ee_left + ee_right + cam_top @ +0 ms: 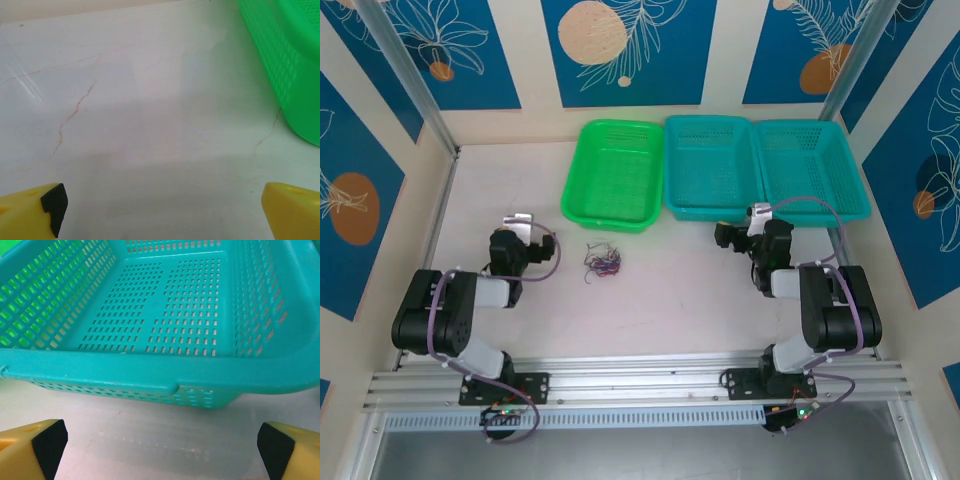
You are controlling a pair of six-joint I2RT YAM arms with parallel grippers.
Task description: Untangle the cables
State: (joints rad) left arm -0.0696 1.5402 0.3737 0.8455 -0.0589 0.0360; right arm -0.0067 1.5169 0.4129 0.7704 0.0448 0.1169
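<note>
while the cables (pixel 602 262) lie in one tangle, three baskets (pixel 710 165) stand behind.

1. A robot lab cell: left arm (pixel 445 310) and right arm (pixel 835 310) bolted to an aluminium rail (pixel 640 372) at the near edge.
2. Blue leaf-patterned panels (pixel 620 50) wall the pale table (pixel 670 300).
3. Plastic baskets (pixel 710 165) line the far side.
</note>
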